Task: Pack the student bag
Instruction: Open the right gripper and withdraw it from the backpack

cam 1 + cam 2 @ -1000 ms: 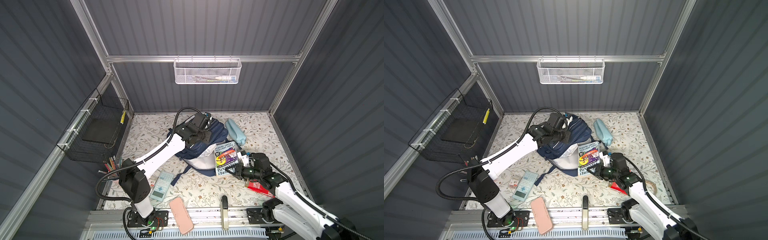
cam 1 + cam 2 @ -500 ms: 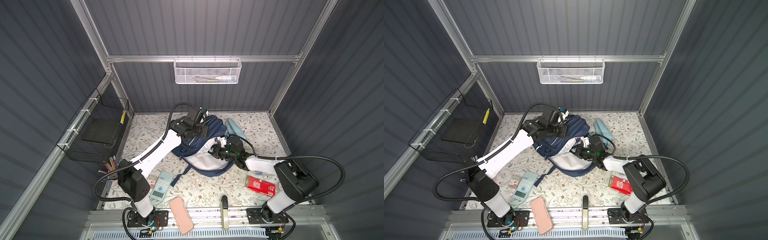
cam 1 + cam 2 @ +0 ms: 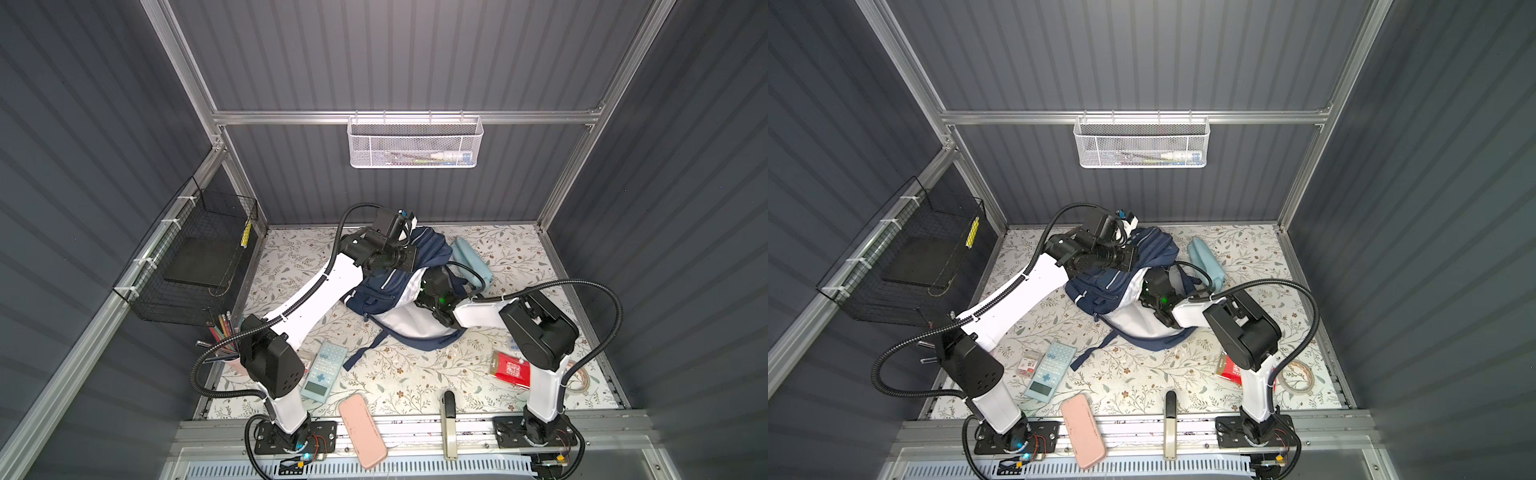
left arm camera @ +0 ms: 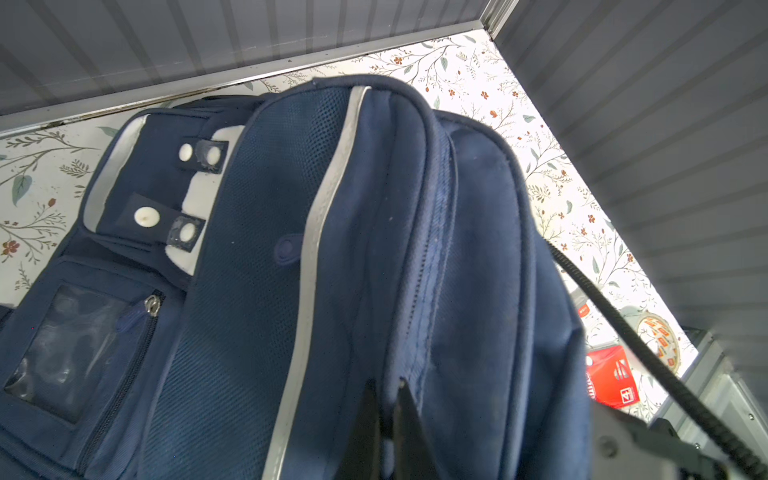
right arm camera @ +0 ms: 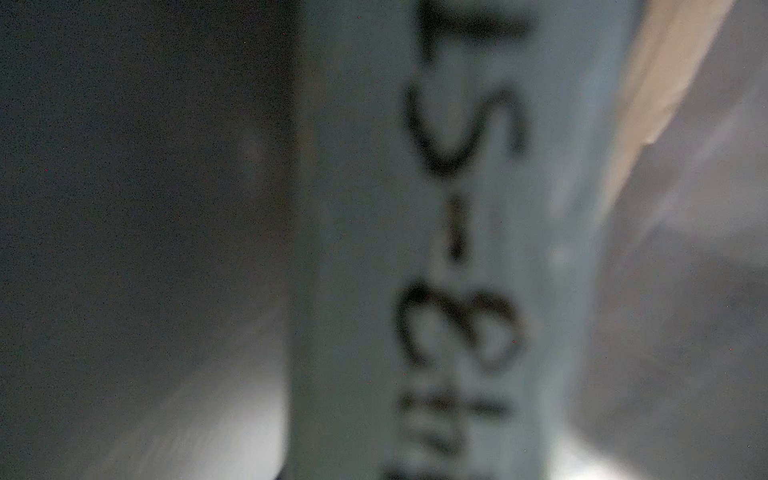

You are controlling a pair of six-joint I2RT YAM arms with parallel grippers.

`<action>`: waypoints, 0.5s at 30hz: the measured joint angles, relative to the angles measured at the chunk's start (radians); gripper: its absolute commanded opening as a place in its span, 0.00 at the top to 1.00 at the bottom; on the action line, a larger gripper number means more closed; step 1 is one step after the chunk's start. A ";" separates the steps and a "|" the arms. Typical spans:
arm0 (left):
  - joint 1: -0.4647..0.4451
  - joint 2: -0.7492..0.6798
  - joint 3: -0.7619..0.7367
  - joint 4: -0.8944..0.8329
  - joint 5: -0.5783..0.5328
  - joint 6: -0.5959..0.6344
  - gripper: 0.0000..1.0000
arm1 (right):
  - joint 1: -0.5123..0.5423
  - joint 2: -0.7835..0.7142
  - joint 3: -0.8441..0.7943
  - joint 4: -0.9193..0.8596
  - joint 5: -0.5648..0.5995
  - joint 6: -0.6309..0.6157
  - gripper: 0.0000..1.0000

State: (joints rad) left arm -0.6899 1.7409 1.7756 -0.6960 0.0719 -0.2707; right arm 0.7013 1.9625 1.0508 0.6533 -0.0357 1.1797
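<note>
Your left gripper (image 4: 385, 390) is pinched tight on the student bag (image 4: 257, 257) fabric. Your right gripper (image 3: 432, 280) reaches inside the bag; its grip cannot be told.

Calc (image 3: 324, 370), pink case (image 3: 362, 430), red box (image 3: 512, 370), lt blue pouch (image 3: 471, 259), mesh basket (image 3: 413, 143)
</note>
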 measured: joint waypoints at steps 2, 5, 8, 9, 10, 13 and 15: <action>0.004 0.000 0.000 0.000 0.000 -0.003 1.00 | 0.010 0.022 0.040 -0.021 0.025 0.006 0.87; 0.010 0.000 0.000 0.000 -0.002 -0.004 1.00 | 0.015 0.057 0.086 -0.028 0.035 0.011 0.69; 0.020 0.000 0.000 0.000 0.000 -0.004 1.00 | 0.017 0.070 0.099 -0.023 0.029 -0.006 0.50; 0.023 0.000 0.000 0.000 0.004 -0.004 1.00 | 0.018 0.070 0.098 -0.023 0.023 -0.005 0.45; 0.025 0.000 0.000 0.000 0.008 -0.004 1.00 | 0.018 0.069 0.098 -0.023 0.017 -0.009 0.42; 0.031 0.000 -0.002 0.005 0.020 -0.006 1.00 | 0.014 0.063 0.087 -0.029 -0.016 -0.011 0.34; 0.033 0.000 -0.005 0.008 0.029 -0.011 1.00 | 0.008 0.041 0.056 -0.039 -0.039 -0.014 0.29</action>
State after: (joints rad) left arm -0.6571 1.7409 1.7710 -0.6876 0.1005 -0.2817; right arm 0.7094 2.0037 1.1065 0.6140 -0.0742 1.1652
